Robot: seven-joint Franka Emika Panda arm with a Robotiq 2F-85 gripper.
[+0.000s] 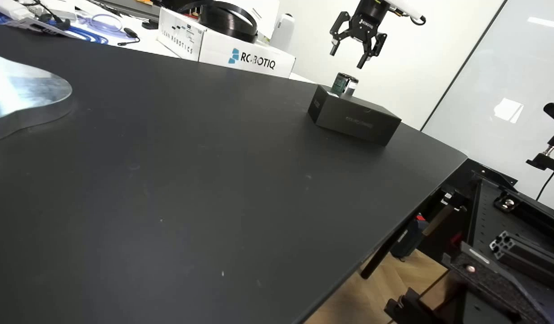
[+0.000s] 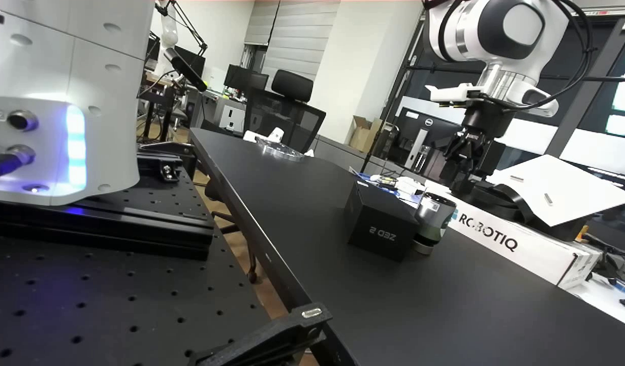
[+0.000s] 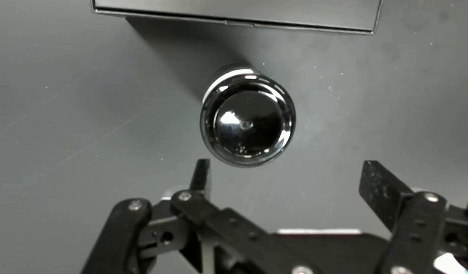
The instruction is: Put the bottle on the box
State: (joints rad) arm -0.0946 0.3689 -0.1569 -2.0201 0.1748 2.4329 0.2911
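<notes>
Much of the workspace is dark table (image 1: 182, 180), with a shiny slab (image 1: 29, 92) lying on it well apart from the box (image 1: 356, 117). Judging by how things lie, no part of the placing is done: the bottle (image 3: 247, 123) stands upright on the table just beside the box, a strip of table showing between them in the wrist view. Above it hangs the gripper (image 3: 287, 161), its fingers (image 3: 201, 177) spread wide with nothing clasped. What seems left is all of it: descent, grip, lift, a short shift across, setting down and release. The fingers look set to come together along the box's facing side rather than towards it, so it should not block them; the lift must bring the bottle's base above the box's top edge. In the wrist view the bottle lies nearer one finger, so centring may want a check. One table edge runs past the box with some table between, and past the bottle, beyond the far edge, stands a white box (image 2: 516, 244). Upward there appears to be room, and a broad stretch of table runs towards the slab.
</notes>
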